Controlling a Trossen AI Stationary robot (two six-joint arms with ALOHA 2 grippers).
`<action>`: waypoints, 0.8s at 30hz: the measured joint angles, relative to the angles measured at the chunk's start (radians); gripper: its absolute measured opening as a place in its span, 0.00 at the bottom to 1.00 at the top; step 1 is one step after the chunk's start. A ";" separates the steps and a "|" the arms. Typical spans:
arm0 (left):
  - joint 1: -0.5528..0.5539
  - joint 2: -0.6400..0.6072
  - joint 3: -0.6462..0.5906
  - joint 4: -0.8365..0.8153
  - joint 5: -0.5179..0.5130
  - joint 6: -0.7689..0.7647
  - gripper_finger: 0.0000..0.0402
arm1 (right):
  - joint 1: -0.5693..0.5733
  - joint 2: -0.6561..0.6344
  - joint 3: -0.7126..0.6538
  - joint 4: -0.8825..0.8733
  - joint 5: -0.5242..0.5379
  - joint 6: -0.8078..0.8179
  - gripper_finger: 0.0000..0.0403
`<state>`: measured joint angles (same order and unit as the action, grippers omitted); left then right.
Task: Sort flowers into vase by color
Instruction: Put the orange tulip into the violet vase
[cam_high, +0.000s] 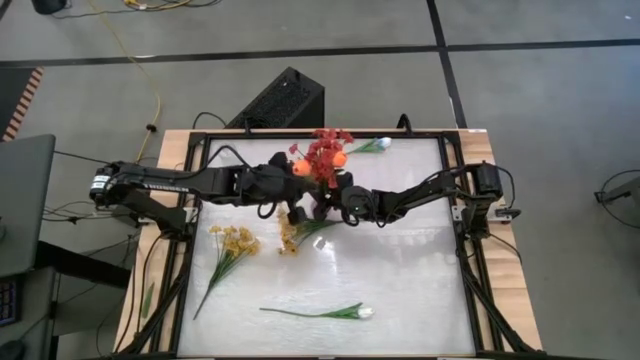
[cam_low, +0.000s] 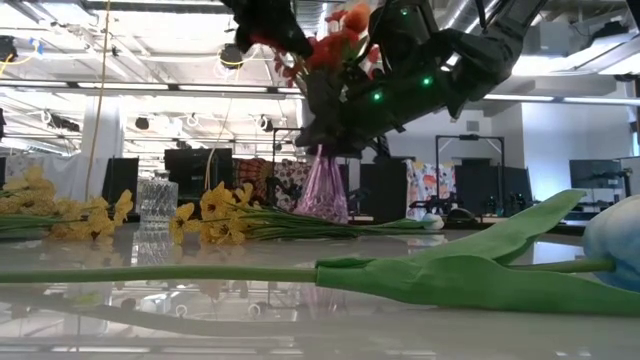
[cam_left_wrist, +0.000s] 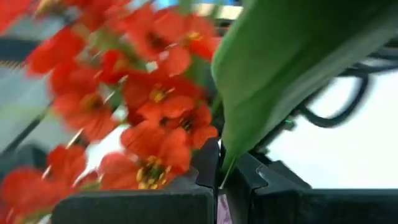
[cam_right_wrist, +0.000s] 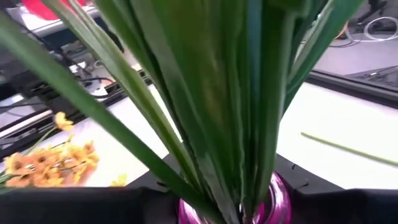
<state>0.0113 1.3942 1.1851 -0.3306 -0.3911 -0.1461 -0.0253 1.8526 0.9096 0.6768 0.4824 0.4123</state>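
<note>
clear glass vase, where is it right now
In the low view the clear glass vase stands at the left on the table, among the yellow flowers, well left of the pink vase.

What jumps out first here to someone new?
The red flowers at the table's far middle, bunched in a pink vase with both grippers meeting there: the left gripper shut on a green leaf, the right gripper around the vase. Next, the yellow sprays lying left of centre and a white tulip flat near the front edge.
</note>
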 joint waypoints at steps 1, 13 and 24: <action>-0.002 0.006 0.000 -0.001 -0.032 -0.033 0.00 | 0.000 0.000 0.000 0.000 0.011 0.000 0.39; -0.082 0.017 0.001 0.162 -0.173 0.069 0.00 | -0.001 0.000 0.000 0.008 0.043 -0.008 0.39; -0.071 0.017 0.001 0.205 0.037 0.351 0.00 | -0.001 -0.002 0.000 0.015 0.068 -0.044 0.40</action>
<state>-0.0598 1.4109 1.1858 -0.1253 -0.3543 0.2053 -0.0260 1.8511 0.9100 0.6923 0.5500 0.3678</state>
